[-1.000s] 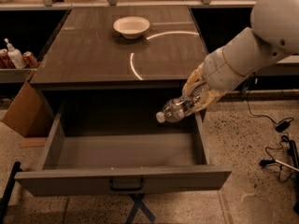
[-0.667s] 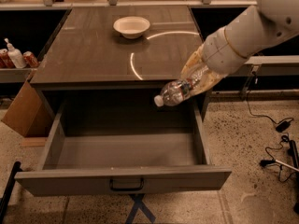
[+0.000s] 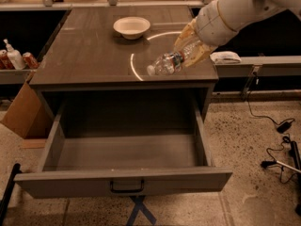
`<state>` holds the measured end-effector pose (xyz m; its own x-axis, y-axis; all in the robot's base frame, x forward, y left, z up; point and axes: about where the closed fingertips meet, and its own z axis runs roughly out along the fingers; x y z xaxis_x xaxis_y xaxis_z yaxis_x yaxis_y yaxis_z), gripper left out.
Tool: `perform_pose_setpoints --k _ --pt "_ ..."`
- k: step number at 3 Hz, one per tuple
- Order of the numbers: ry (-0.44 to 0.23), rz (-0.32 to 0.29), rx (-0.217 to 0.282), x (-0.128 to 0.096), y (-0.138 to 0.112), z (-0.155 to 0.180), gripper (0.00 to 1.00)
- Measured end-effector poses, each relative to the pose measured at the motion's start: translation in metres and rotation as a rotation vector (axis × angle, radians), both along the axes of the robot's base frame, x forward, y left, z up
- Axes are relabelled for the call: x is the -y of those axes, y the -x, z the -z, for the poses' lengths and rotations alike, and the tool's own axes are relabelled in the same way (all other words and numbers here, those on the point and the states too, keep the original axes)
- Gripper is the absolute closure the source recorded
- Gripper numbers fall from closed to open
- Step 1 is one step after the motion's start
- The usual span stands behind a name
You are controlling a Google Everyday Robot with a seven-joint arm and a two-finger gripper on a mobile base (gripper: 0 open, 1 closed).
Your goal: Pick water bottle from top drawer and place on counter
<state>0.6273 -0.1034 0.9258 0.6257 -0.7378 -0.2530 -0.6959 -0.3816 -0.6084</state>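
Observation:
My gripper (image 3: 192, 47) is shut on the water bottle (image 3: 165, 63), a clear ribbed bottle with a dark label band. It holds the bottle tilted, white cap pointing down and left, above the right front part of the counter (image 3: 89, 60). My white arm reaches in from the upper right. The top drawer (image 3: 124, 182) stands pulled fully open below the counter, with its dark handle at the centre of the front panel. Its inside shows nothing in it.
A white bowl (image 3: 131, 27) sits at the back middle of the counter. A white pump bottle (image 3: 13, 55) and cans stand on the left side shelf. A cardboard box (image 3: 21, 112) leans at the left. A white cloth (image 3: 225, 57) lies on the right shelf. Cables lie on the floor at right.
My gripper has lifted the water bottle up out of the drawer space and back, from beside the drawer's right edge to above the counter's right front.

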Motion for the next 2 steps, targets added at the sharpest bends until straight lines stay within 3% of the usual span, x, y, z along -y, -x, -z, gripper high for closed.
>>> perform_pose_setpoints --k 1,2 --pt "-0.042 0.008 -0.002 -0.009 -0.024 -0.001 1.00" --pt "-0.060 0.017 -0.026 -0.024 -0.046 0.003 0.81"
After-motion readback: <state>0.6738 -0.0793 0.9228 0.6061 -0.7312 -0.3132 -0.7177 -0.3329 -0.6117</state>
